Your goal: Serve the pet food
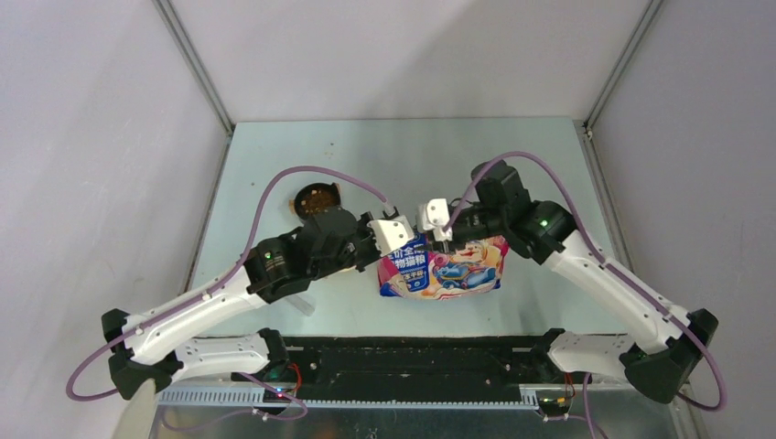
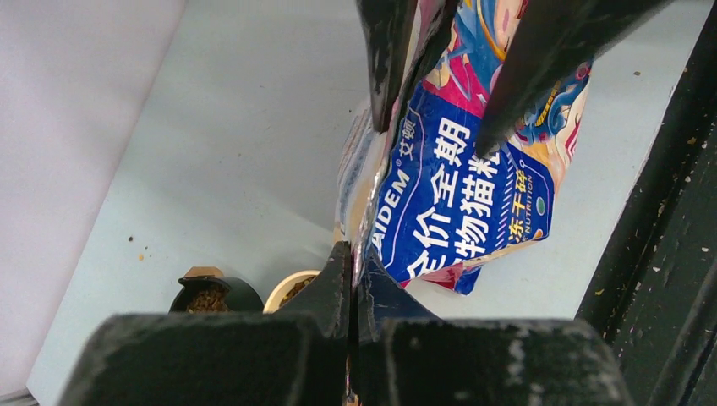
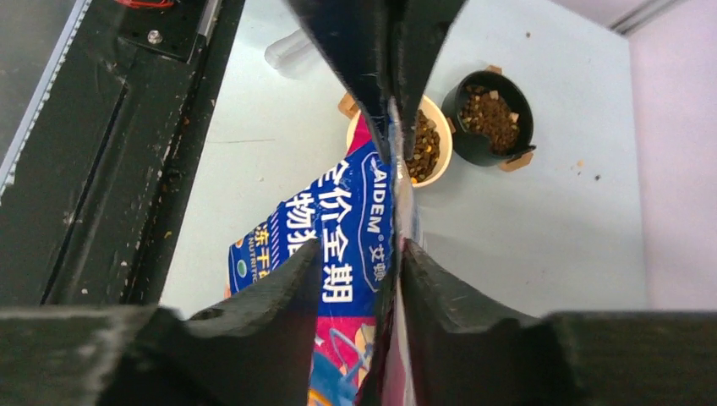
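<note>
From above, the left arm hides part of the black bowl, and the cream bowl is out of sight beneath it. The right wrist view shows both. Pet food fills the black bowl, and more lies in the cream bowl just beside it, half hidden behind a finger. The left gripper is pinched tight on the top edge of the bag. The right gripper straddles that edge, jaws apart. Both wrist views cut the bag off.
</note>
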You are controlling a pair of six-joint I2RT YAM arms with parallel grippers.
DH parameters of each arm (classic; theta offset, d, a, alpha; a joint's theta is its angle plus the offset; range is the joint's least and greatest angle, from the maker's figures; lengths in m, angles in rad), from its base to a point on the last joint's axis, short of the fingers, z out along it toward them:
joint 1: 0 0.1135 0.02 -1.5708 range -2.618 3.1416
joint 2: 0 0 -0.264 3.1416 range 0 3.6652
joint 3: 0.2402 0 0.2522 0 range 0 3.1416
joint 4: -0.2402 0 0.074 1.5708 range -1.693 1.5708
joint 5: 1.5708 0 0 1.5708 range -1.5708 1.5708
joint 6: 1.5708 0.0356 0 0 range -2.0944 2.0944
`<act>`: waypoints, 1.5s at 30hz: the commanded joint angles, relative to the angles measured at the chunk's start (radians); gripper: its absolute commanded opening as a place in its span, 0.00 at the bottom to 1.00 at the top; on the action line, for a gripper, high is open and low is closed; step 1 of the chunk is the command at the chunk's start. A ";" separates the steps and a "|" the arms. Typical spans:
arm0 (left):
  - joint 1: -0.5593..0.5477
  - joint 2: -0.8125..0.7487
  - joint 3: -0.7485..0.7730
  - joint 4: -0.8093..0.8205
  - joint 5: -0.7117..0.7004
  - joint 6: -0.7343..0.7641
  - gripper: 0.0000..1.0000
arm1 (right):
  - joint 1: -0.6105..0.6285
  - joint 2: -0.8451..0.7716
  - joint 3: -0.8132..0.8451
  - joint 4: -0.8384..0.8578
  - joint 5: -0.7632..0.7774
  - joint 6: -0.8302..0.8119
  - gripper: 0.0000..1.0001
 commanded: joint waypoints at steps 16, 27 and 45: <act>0.006 -0.087 -0.017 0.090 0.011 0.015 0.00 | 0.015 0.002 -0.003 -0.051 0.297 -0.110 0.41; 0.006 -0.083 0.004 0.119 -0.031 -0.025 0.27 | -0.005 -0.071 -0.003 0.044 0.348 -0.063 0.83; 0.109 -0.095 0.232 -0.024 -0.750 -0.688 0.99 | -0.589 -0.272 0.012 0.478 0.679 1.018 0.99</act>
